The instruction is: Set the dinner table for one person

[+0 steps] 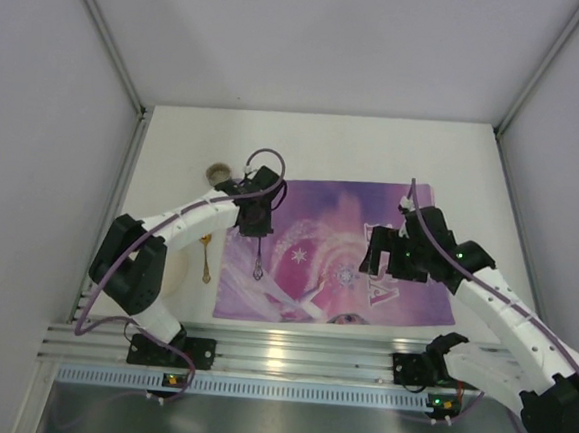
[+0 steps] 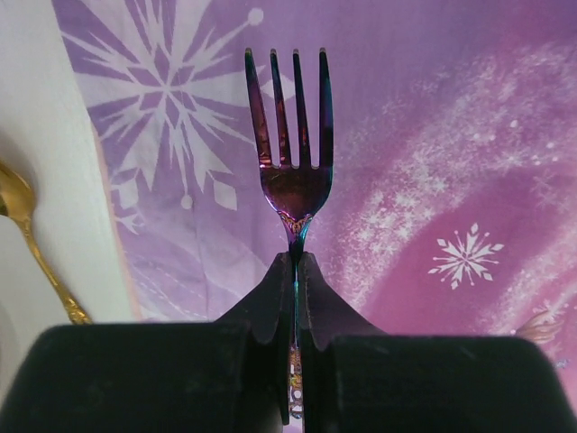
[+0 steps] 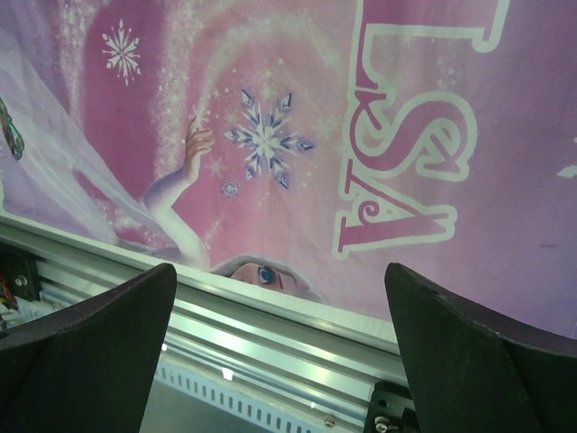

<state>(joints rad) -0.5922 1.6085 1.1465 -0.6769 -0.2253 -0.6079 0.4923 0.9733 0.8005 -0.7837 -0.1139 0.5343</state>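
Closest to the arms, a shiny metal rail (image 1: pixel 289 349) runs along the near edge of the dinner table (image 1: pixel 325 144), the big white top that everything lies on. Just past the rail lies a purple placemat (image 1: pixel 348 241) with snowflakes and pink letters. The right gripper (image 3: pixel 279 289) hangs over the near right part of the mat, its two fingers spread wide with nothing between them. Over the left part, the left gripper (image 2: pixel 296 263) is squeezed tight on the handle of a shiny purple fork (image 2: pixel 290 135). Left of the mat, a gold spoon (image 1: pixel 206 255) lies on the white top. Farther back, by the mat's far left corner, sits a small round thing (image 1: pixel 216 172); I cannot tell what it is.
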